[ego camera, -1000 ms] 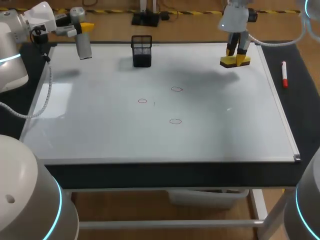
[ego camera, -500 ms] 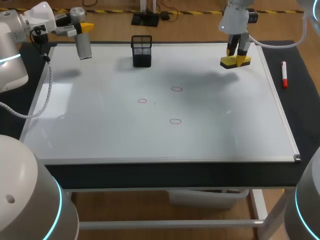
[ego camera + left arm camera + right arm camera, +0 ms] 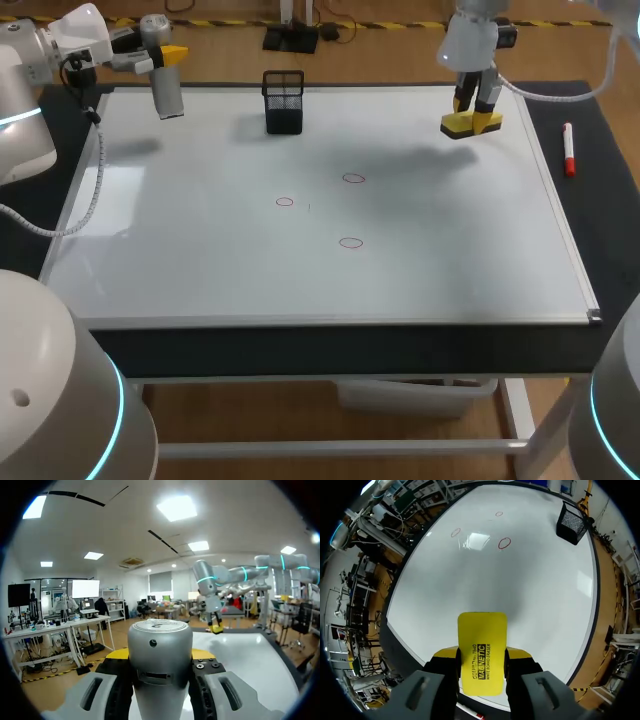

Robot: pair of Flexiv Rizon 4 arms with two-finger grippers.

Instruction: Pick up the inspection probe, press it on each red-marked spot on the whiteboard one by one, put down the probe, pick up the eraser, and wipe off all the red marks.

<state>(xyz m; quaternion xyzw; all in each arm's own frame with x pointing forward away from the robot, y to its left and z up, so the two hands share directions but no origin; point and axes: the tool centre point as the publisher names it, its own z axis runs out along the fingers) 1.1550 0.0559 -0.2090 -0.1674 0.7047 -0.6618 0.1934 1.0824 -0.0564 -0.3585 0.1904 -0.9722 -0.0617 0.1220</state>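
My left gripper (image 3: 160,62) hangs over the whiteboard's (image 3: 200,260) far left corner, shut on the grey cylindrical probe (image 3: 167,92), which points down above the board. In the left wrist view the probe (image 3: 160,650) fills the gap between the fingers. Near the far right corner my right gripper (image 3: 472,103) is shut on the yellow eraser (image 3: 470,124), held just above the board. The right wrist view shows the eraser (image 3: 482,652) gripped on both sides. Three red circles (image 3: 285,202) (image 3: 353,178) (image 3: 350,242) are drawn at mid-board, well ahead of the eraser (image 3: 504,543).
A black mesh holder (image 3: 284,100) stands at the board's far edge between the two grippers; it also shows in the right wrist view (image 3: 574,515). A red marker (image 3: 568,148) lies on the dark mat right of the board's frame.
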